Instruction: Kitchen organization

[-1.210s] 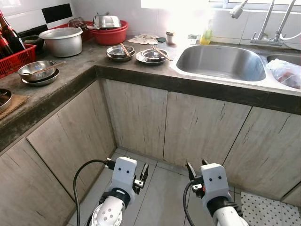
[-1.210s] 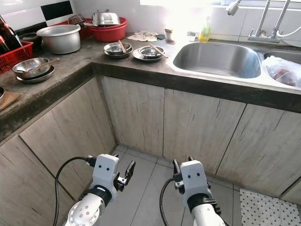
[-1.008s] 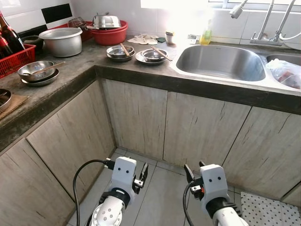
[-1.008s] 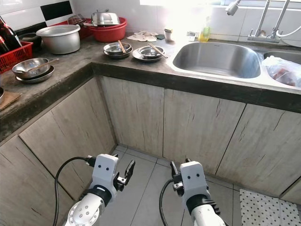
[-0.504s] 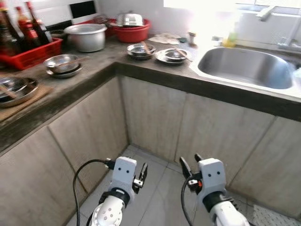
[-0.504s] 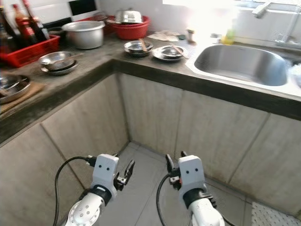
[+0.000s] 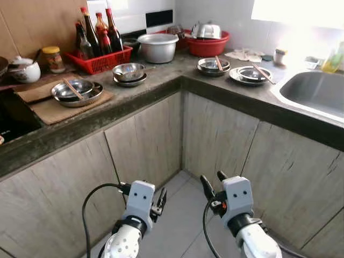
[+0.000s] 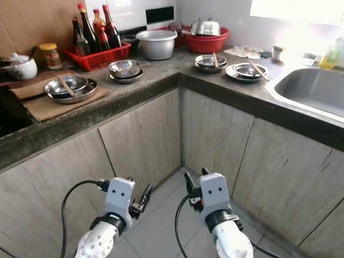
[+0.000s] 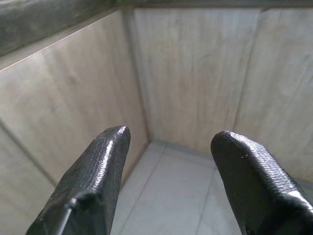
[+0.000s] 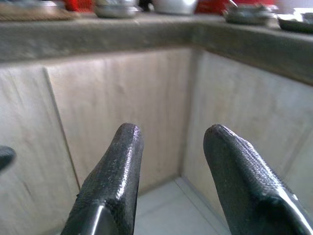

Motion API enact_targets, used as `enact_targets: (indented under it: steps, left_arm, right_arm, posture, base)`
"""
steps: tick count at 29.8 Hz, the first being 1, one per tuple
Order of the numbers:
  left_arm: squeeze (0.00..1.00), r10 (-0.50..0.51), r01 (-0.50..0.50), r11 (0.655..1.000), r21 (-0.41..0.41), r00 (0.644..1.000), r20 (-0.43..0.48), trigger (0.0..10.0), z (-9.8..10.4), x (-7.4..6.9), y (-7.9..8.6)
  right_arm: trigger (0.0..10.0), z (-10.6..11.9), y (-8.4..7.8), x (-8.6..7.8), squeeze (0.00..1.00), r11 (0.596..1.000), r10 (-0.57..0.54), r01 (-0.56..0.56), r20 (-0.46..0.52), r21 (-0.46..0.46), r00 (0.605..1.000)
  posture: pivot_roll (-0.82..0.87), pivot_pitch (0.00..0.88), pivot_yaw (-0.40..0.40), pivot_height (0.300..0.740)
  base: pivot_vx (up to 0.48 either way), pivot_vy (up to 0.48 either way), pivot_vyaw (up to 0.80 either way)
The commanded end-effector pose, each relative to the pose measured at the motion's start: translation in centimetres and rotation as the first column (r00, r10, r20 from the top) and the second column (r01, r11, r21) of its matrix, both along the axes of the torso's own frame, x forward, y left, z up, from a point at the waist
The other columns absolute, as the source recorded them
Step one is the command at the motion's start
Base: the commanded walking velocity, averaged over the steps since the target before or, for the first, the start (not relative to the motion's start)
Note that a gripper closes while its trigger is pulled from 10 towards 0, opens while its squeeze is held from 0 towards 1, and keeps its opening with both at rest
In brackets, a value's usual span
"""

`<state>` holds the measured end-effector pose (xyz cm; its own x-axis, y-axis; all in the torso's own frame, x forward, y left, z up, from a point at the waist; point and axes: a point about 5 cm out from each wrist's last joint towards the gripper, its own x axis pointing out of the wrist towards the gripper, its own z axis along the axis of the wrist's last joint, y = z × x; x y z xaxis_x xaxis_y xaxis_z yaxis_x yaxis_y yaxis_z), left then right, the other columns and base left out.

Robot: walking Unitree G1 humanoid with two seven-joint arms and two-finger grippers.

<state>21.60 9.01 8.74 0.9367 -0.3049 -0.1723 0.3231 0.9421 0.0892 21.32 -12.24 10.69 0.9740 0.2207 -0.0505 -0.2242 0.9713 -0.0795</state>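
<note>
My left gripper (image 9: 168, 181) and right gripper (image 10: 171, 181) hang low with fingers spread, holding nothing, pointed at the wooden cabinet doors (image 7: 145, 145) of the corner just ahead. Above them runs the dark counter (image 7: 161, 80). On it, up and beyond my grippers, sit steel bowls with chopsticks (image 7: 214, 65), then the grey pot (image 7: 157, 47) and the red basin (image 7: 207, 44) farthest back

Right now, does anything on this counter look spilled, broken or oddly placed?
Nothing spilled or broken. Used steel bowls with chopsticks across them sit scattered along the counter rather than in the sink. Both grippers hang open and empty before the cabinets.
</note>
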Motion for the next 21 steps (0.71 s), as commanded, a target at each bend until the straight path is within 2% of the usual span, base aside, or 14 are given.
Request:
enact_targets:
  steps: [1,13,21]
  left_arm:
    - [0.00,0.005,-0.005,1.000,0.014,1.000,0.003,10.0,-0.04,0.17,0.29]
    - [0.00,0.003,-0.003,1.000,0.012,1.000,0.009,10.0,0.07,0.30,0.25]
    - [0.00,0.004,-0.004,1.000,0.015,1.000,0.009,10.0,0.08,0.40,0.27]
  right_arm:
    - [10.0,0.18,0.02,0.35,0.00,1.000,-0.003,0.003,0.010,0.012,1.000]
    - [10.0,0.36,-0.37,0.95,0.00,0.999,-0.020,0.020,0.012,0.028,1.000]
    - [10.0,0.45,0.13,1.17,0.00,0.999,0.003,-0.004,0.018,0.036,1.000]
  posture:
    - [0.08,0.000,-0.017,0.740]
    - [0.09,0.000,-0.019,0.740]
    - [0.09,0.000,-0.022,0.740]
  base:
    - [0.259,0.000,0.00]
    - [0.275,0.000,0.00]
    - [0.289,0.000,0.00]
